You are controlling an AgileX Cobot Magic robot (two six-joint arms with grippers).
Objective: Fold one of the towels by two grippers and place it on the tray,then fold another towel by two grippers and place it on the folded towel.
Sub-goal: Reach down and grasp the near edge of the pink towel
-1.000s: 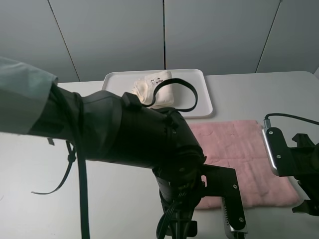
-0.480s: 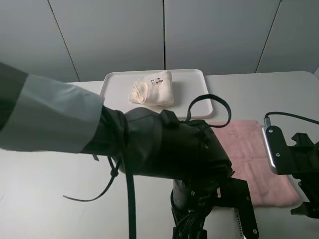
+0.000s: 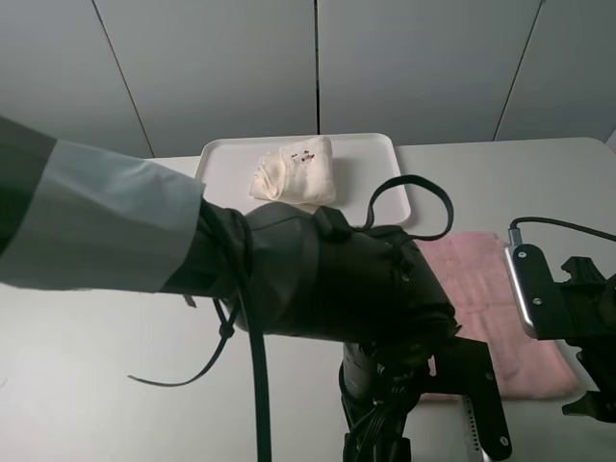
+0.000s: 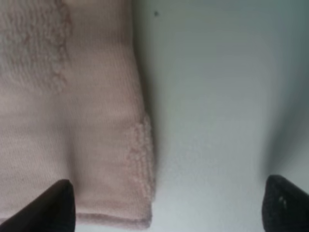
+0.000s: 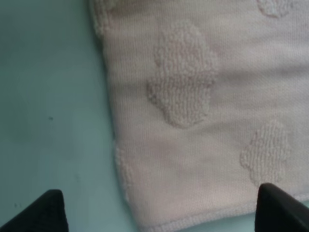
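Grey wall panels stand behind the white table [image 3: 87, 375], and at its far edge I see the tray [image 3: 377, 144] with the cream towel [image 3: 296, 171] lying folded on it. The pink towel [image 3: 486, 279] lies flat on the table just in front of the tray, toward my right side, partly hidden by the left arm [image 3: 327, 289], which reaches across the middle. The left fingers [image 4: 54, 207] are spread wide and hold nothing, one tip over the pink towel's corner and the other over bare table. The right fingers [image 5: 282, 209] are also apart and empty, straddling another corner of that towel.
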